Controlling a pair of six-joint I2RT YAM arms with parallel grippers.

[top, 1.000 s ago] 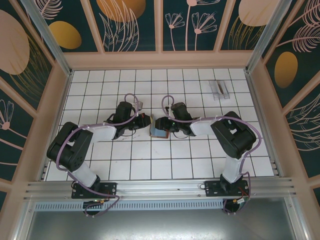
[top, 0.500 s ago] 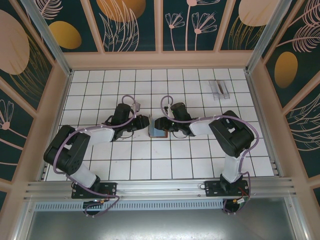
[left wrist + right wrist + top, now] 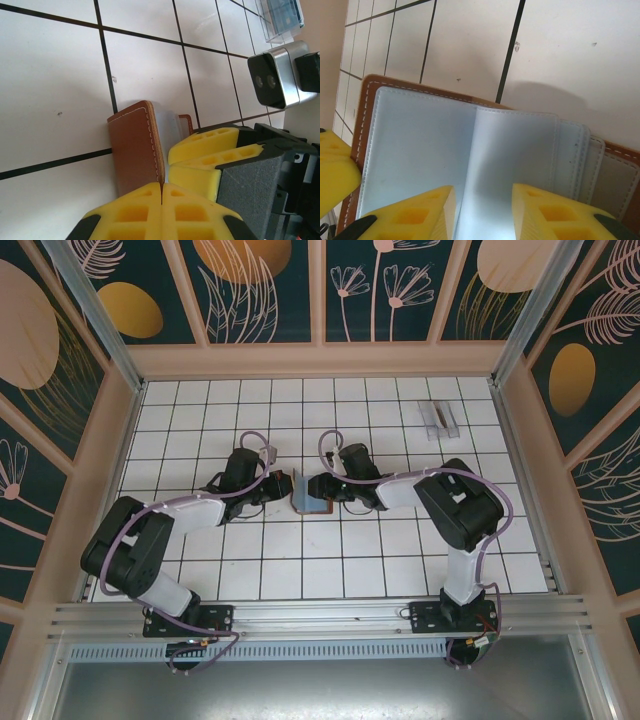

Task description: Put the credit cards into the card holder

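Top external view showed the card holder (image 3: 315,505) lying near the middle of the tiled table (image 3: 200,420), partly open, with the left gripper (image 3: 283,483) just at its left side and the right gripper (image 3: 322,487) over its right side. The credit cards (image 3: 440,420) stood well apart from it, in a clear stand (image 3: 447,426) near the table's far right corner.

Seen from the left wrist, the left gripper's yellow pads (image 3: 135,215) were pressed together, closed. The holder's brown stitched cover (image 3: 135,147) ran down to their seam, but whether its edge was pinched there could not be told.

Seen from the right wrist, the right gripper's fingers (image 3: 410,217) stood apart, one on each side of the fold in the blue-grey lining (image 3: 420,150), and clamped nothing. One of the left gripper's yellow fingers (image 3: 335,167) sat against the holder's stitched brown edge.
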